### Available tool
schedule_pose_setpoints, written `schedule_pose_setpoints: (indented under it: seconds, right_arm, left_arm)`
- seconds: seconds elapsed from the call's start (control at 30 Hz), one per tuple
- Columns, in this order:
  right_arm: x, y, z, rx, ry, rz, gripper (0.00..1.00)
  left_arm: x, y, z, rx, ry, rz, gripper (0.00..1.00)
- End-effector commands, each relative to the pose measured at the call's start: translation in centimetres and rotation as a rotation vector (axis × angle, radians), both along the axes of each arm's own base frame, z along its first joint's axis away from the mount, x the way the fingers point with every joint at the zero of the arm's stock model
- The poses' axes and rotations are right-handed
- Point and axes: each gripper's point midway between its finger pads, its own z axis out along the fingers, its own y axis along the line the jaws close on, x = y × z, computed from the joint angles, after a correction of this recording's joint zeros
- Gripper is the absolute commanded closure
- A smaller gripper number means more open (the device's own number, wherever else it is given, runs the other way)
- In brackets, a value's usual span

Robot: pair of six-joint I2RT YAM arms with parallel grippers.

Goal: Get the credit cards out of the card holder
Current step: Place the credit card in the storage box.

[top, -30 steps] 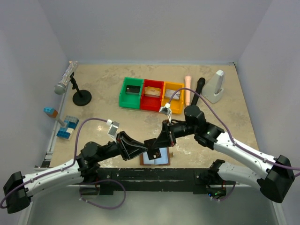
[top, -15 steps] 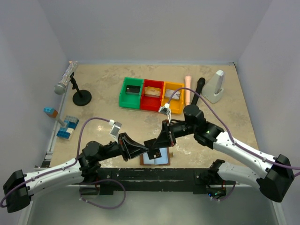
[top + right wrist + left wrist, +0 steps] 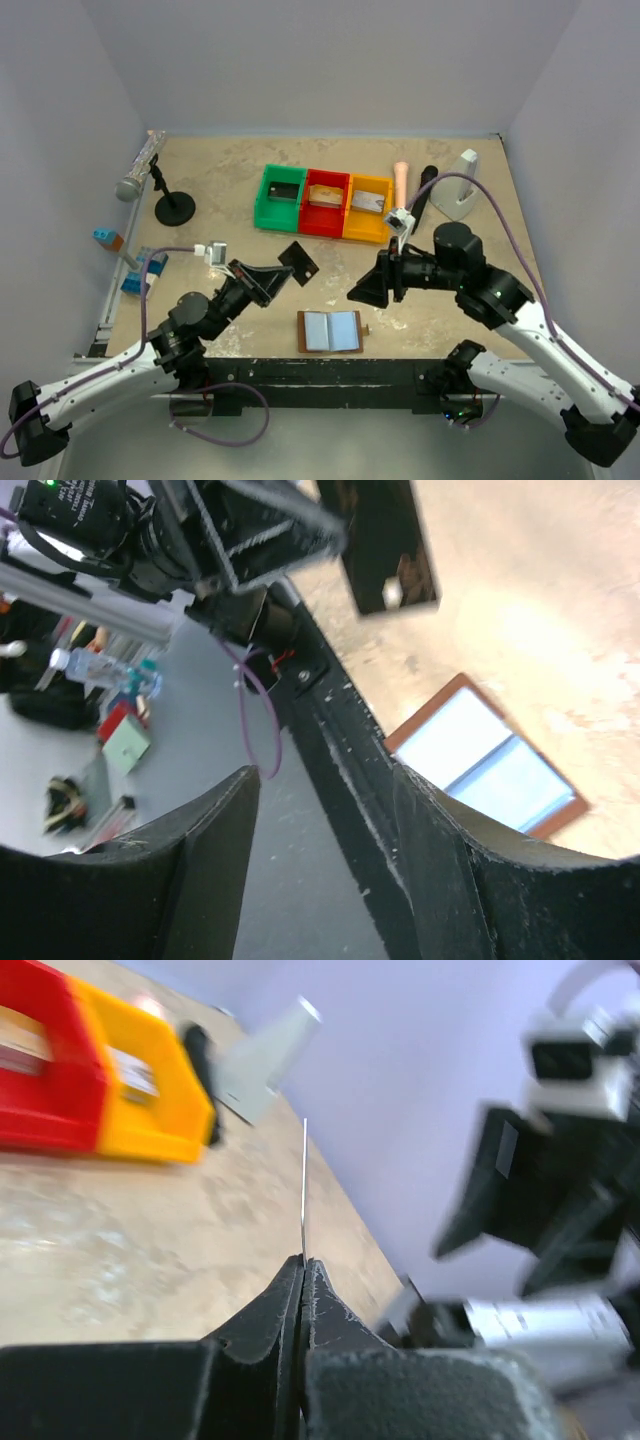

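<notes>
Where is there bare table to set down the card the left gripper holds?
Bare tabletop lies between the microphone stand and the green bin, and along the back wall behind the bins. The strip between bins and card holder is crowded: left gripper with the dark card, open right gripper.
</notes>
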Motion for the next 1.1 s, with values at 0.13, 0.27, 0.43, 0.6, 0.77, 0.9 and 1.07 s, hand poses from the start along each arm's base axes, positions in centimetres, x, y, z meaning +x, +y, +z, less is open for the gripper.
schedule_pose_setpoints:
  seconds: [0.13, 0.27, 0.43, 0.6, 0.77, 0.9, 1.07]
  right_arm:
    - [1.3, -3.5, -1.7, -0.050, -0.078, -0.225, 0.40]
    - [0.7, -3.9, -2.5, -0.041, -0.070, -0.229, 0.41]
    - [0.3, -4.6, -2.7, -0.054, -0.086, -0.235, 0.42]
    - [0.3, -5.2, -2.8, -0.074, -0.112, -0.243, 0.42]
    - [0.3, -5.3, -3.6, -0.093, -0.102, -0.243, 0.42]
    - [0.1, -5.5, -3.8, -0.101, -0.098, -0.243, 0.42]
    - [0.3, -5.6, -3.9, -0.107, -0.105, -0.247, 0.42]
  left_arm:
    - [11.2, 7.5, 3.8, -0.074, 0.129, 0.648, 1.00]
    - [15.7, 8.1, 3.3, -0.173, 0.214, 0.682, 1.00]
    - [20.7, 7.7, 1.6, -0.242, 0.266, 0.693, 1.00]
    - [24.6, 6.6, 1.5, -0.291, 0.276, 0.695, 1.00]
    - [28.3, 5.8, -0.4, -0.300, 0.312, 0.725, 1.00]
    - [30.1, 6.3, -2.4, -0.324, 0.349, 0.751, 1.00]
    - [31.6, 6.4, -4.1, -0.323, 0.375, 0.770, 1.00]
